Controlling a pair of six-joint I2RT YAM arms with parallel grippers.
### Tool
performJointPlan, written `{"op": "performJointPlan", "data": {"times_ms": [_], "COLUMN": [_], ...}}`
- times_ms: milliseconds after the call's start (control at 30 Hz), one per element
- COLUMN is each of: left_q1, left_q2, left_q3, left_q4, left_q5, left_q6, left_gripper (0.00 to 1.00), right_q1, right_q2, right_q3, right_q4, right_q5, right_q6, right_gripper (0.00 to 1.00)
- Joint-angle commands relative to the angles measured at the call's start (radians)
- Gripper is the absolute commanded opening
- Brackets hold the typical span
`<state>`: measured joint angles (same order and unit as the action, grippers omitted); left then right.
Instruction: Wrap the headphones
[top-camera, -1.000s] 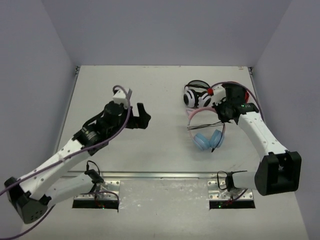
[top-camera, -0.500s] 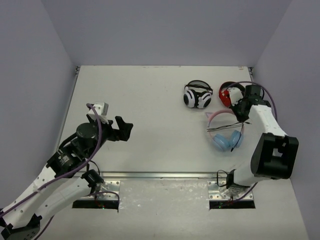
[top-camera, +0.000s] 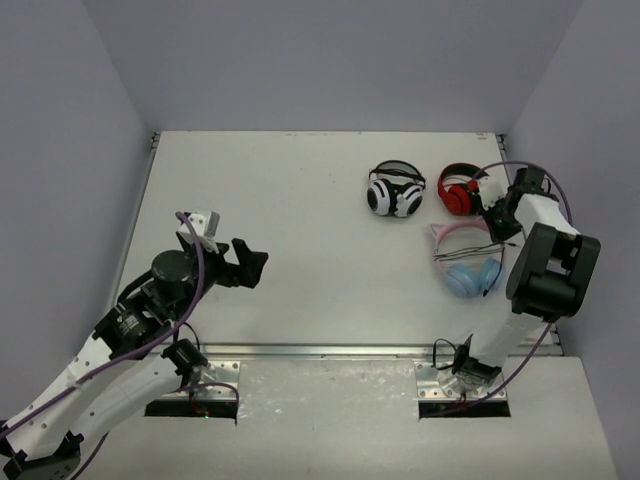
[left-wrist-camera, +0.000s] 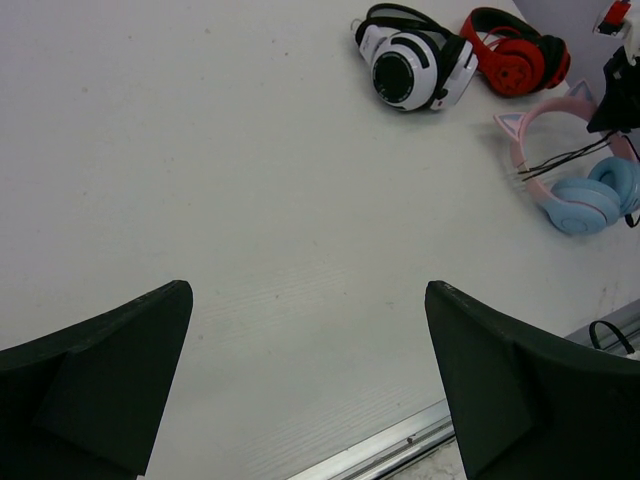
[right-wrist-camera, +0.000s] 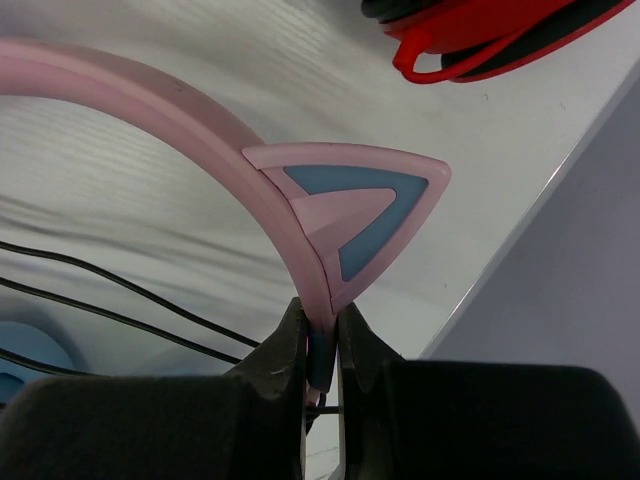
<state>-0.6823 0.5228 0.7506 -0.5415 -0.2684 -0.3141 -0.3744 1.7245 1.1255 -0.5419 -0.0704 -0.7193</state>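
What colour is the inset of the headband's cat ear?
Blue, bordered in pink; the cat ear shows best in the right wrist view.

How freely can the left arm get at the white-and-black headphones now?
Probably yes: the left claw is open and only bare table lies between it and the white-and-black headphones, though the stretch looks long.

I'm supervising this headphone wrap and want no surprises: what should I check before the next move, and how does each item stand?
1. Right gripper shut on the headphones at the pink headband: ok.
2. Left gripper open, holding nothing: ok.
3. Cable fully wound: cannot tell; strands cross between the headband's sides.
4. Red-and-black pair apart from the headphones: ok.
5. Left gripper near the cable: not ok, far to the left.
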Motion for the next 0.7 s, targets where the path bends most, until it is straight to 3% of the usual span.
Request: {"op": "performJointPlan", "data": {"times_ms": [0,67,233,333,467,533,600,633,667], "left_q1": [-0.002,-0.002,-0.002,-0.002,-0.002,-0.002,-0.002,-0.002,-0.002], "left_q2": [-0.021,-0.036,-0.049,-0.056,-0.061,-0.061,-0.053,-0.055,-0.056], "left_q3": [-0.002,-0.008,-0.008,-0.01,-0.01,-0.013,-0.011,-0.011,-0.011], "left_q4": [0.049,0.055,0.057,0.058,0.06,0.066,0.064,0.064,0.064], "left_q5": [0.017,0.017,0.028,0.024,0.031,0.041,0.044,0.046,0.046], "left_q6": [0.015,0.017,0.018,0.018,0.02,0.024,0.026,0.027,0.026], "left_gripper": [1.0,1.0,1.0,1.0,1.0,1.0,1.0,1.0,1.0], "right_q1": [-0.04,-0.058,-0.087,-0.092,-0.096,-0.097,-0.097,-0.097,-0.097], "right_q2": [0.032,0.062,0.133,0.164,0.185,0.195,0.187,0.182,0.175], "right_q3": [0.06,0.056,0.112,0.126,0.129,0.138,0.143,0.145,0.152], "right_q4": [0.033,0.051,0.042,0.04,0.053,0.051,0.053,0.059,0.072], "right_q5": [0.001,0.012,0.015,0.018,0.032,0.034,0.046,0.05,0.06], "right_q6": [-0.071,-0.072,-0.061,-0.066,-0.071,-0.057,-0.04,-0.031,0.0], "right_gripper": [0.04,0.18,0.16,0.22,0.35,0.51,0.53,0.88,0.99]}}
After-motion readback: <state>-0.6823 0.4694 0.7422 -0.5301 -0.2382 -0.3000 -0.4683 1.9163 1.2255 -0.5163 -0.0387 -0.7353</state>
